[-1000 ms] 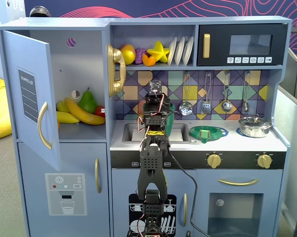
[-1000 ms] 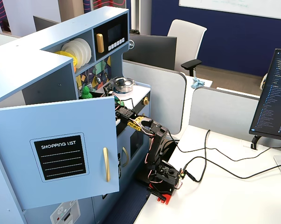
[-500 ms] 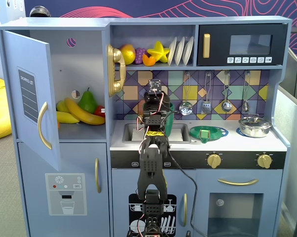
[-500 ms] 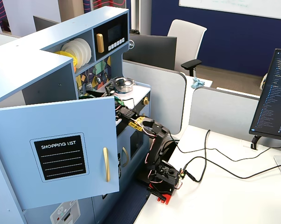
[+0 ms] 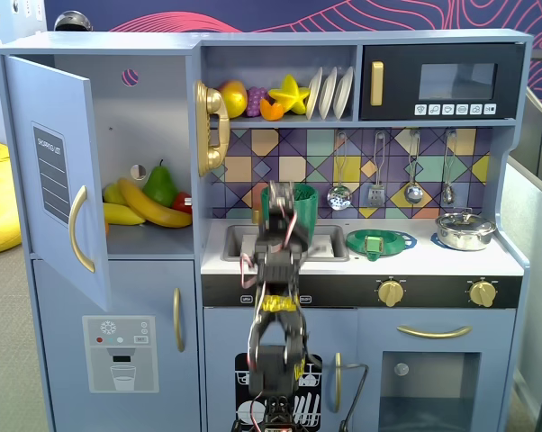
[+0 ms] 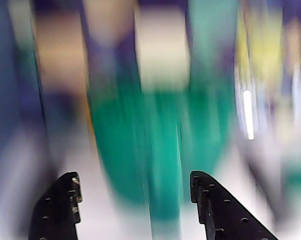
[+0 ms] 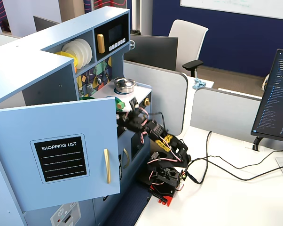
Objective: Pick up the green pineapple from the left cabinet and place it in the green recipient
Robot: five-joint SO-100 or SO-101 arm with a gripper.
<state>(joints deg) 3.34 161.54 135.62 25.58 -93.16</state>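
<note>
The left cabinet [image 5: 154, 117] stands open, its door [image 5: 50, 171] swung out; the door also fills the near left of the other fixed view [image 7: 57, 155]. Inside lie bananas [image 5: 149, 207], a dark-green pear [image 5: 160, 186] and a small yellow-green fruit [image 5: 114, 192] behind them; I cannot tell whether that is the green pineapple. The green recipient [image 5: 309, 202] stands in the sink, blurred in the wrist view [image 6: 155, 140]. My gripper [image 5: 284, 196] is raised just in front of it. In the wrist view the gripper [image 6: 134, 176] is open and empty.
A flat green dish [image 5: 379, 241] and a steel pot [image 5: 465, 229] sit on the counter to the right in the front fixed view. Utensils hang on the tiled back wall. A gold phone [image 5: 212, 126] hangs beside the cabinet. The upper shelf holds fruits and plates.
</note>
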